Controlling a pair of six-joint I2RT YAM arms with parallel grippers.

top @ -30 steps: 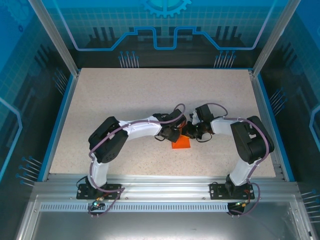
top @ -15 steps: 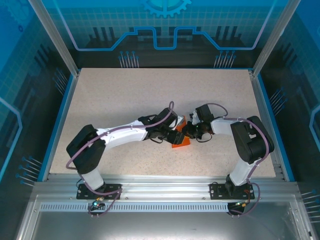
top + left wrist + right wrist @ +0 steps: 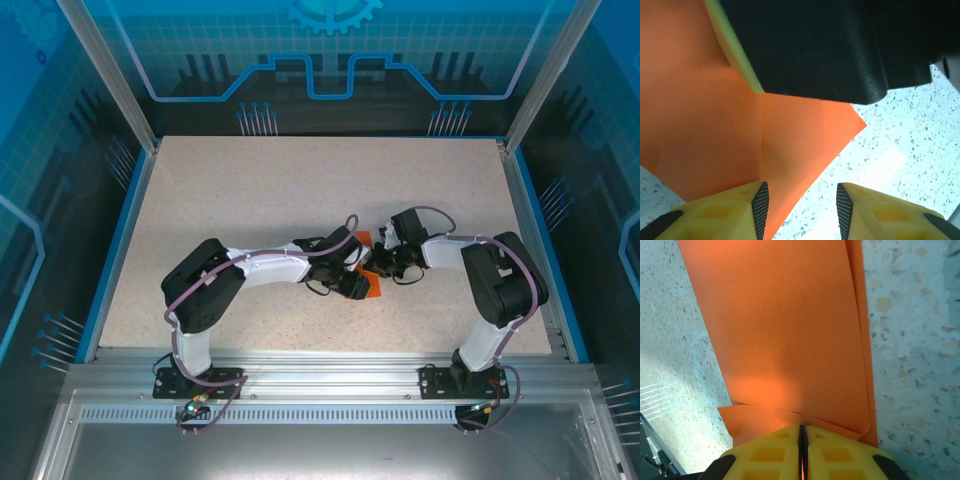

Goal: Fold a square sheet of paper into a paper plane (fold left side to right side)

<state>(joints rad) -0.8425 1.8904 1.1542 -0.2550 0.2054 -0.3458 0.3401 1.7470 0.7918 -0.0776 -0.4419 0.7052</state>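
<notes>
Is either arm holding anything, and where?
The right tool pinches the orange folded paper sheet by its layered edge; the left tool is open, holding nothing.

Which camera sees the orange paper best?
The right wrist view: the orange paper is big and close there, folded layers clear, pinched by the right gripper. The left wrist view shows one pointed corner; the top view just small orange bits.

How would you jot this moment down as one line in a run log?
orange paper: creased, on speckled table | right hand: shut on paper's edge | left hand: open, low over paper's corner
</notes>
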